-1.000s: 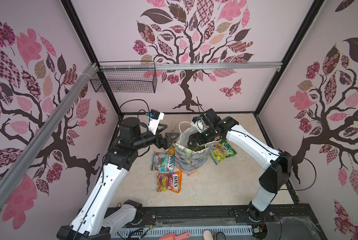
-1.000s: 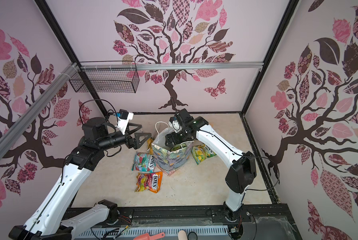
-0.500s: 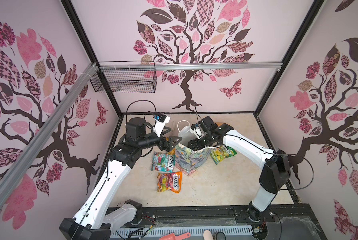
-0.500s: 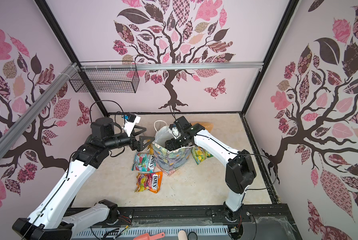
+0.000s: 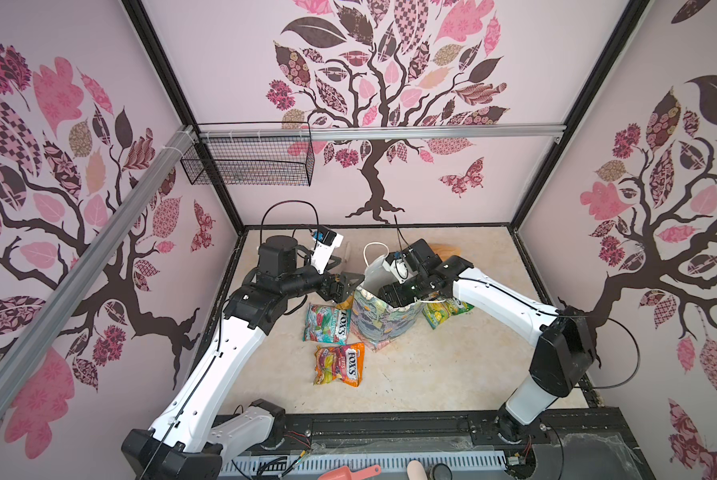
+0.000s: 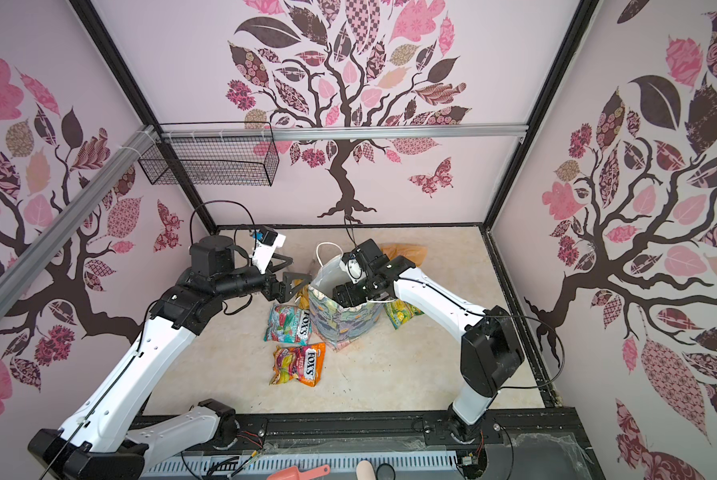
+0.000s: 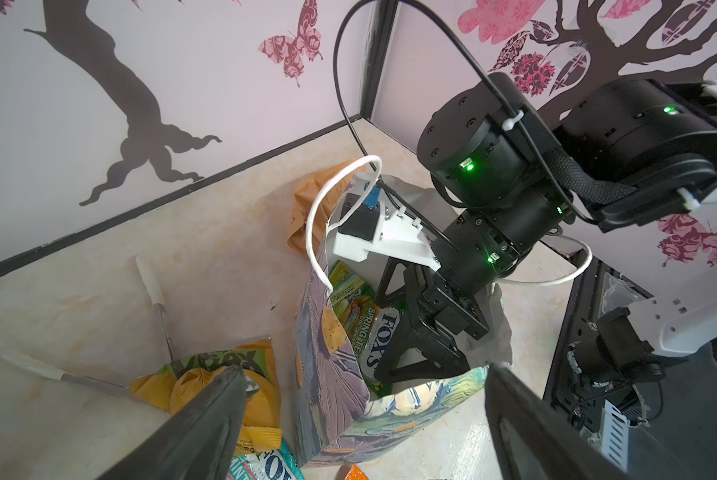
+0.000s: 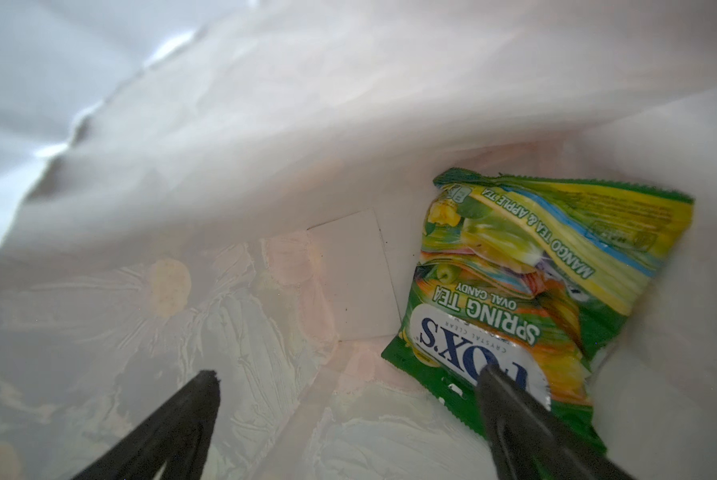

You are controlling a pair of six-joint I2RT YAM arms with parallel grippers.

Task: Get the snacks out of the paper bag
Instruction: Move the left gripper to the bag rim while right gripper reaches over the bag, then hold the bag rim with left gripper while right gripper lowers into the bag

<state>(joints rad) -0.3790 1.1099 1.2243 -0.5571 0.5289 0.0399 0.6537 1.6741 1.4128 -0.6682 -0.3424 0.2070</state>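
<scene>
Inside creased paper bag [image 8: 265, 124], glossy pouch [image 8: 535, 270]

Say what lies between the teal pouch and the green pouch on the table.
The paper bag stands between teal pouch and green pouch, in both top views.

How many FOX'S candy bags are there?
4: teal pouch and orange pouch left of the paper bag, green pouch right of it, second green pouch inside. Others may be hidden.

Right gripper [image 5: 395, 293] tips hidden inside paper bag [image 5: 371, 328] in both top views. Green-yellow pouch [image 5: 446, 311] beside bag half covered by bag and right arm. Gold wrapper [image 7: 219, 374] partly behind jaw of left gripper [image 7: 365, 372]. Teal-red pouch [image 7: 265, 467] and orange pouch [image 7: 351, 474] cut off by frame edge in left wrist view. Pouch in bag [image 8: 514, 282]: corner behind right jaw, contact unclear. Bag walls blurred in right wrist view.
</scene>
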